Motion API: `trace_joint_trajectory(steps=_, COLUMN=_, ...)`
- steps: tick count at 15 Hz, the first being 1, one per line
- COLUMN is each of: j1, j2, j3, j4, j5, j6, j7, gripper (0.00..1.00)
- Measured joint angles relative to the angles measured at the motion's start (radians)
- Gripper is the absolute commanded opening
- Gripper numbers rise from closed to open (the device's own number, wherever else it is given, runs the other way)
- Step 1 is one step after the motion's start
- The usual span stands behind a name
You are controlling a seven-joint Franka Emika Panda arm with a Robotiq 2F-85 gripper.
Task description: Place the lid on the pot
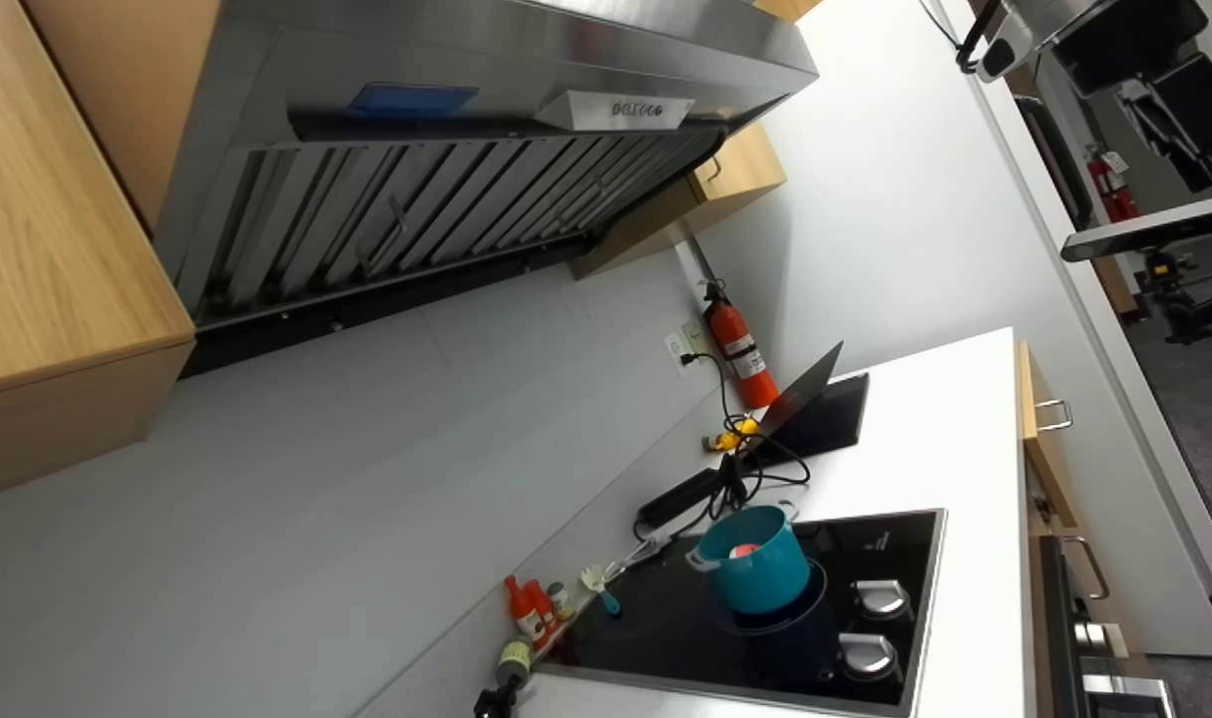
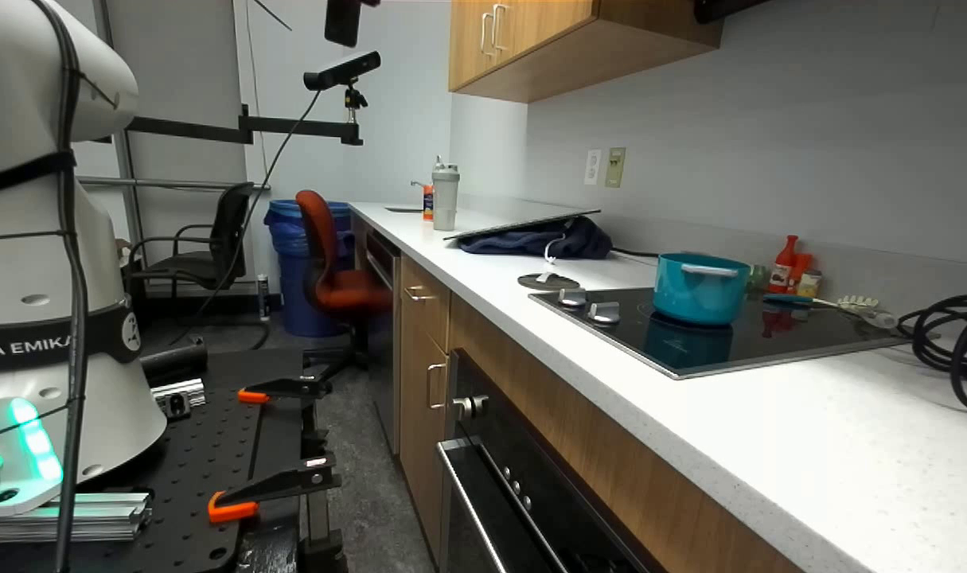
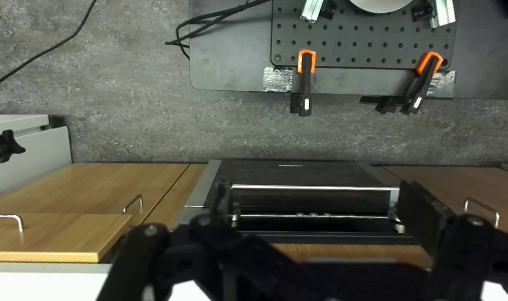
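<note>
While the black Robotiq gripper hung spread wide, one teal two-handled pot stood upright on the black glass cooktop, red item inside; one round dark lid lay just beside the cooktop, on white countertop.

White arm, black cable, dark band lettered "EMIKA", green-lit base; black end effector, round screws.

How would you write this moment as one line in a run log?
gripper: open, empty | pot: on cooktop, uncovered | lid, probably: dark disc on counter | status: not yet placed
</note>
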State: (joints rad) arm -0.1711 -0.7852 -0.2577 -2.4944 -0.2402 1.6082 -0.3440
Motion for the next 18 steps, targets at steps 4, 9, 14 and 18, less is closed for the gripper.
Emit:
trace_joint_trajectory(steps=4, j1=0.0, j2=0.0, j3=0.0, j4=0.0, j5=0.0, j6=0.0, j7=0.0, gripper=1.0)
trace_joint_trajectory(steps=9, j1=0.002, j2=0.001, j3=0.0, j4=-0.002, j5=0.0, j6=0.0, j7=0.0, gripper=1.0)
trace_joint_trajectory(steps=14, j1=0.016, j2=0.001, j3=0.015, j4=-0.028, j5=0.0, j6=0.001, j7=0.0, gripper=1.0)
trace_joint_trajectory(steps=18, j1=0.056, j2=0.002, j3=0.054, j4=-0.06, j5=0.0, j6=0.002, j7=0.001, gripper=1.0)
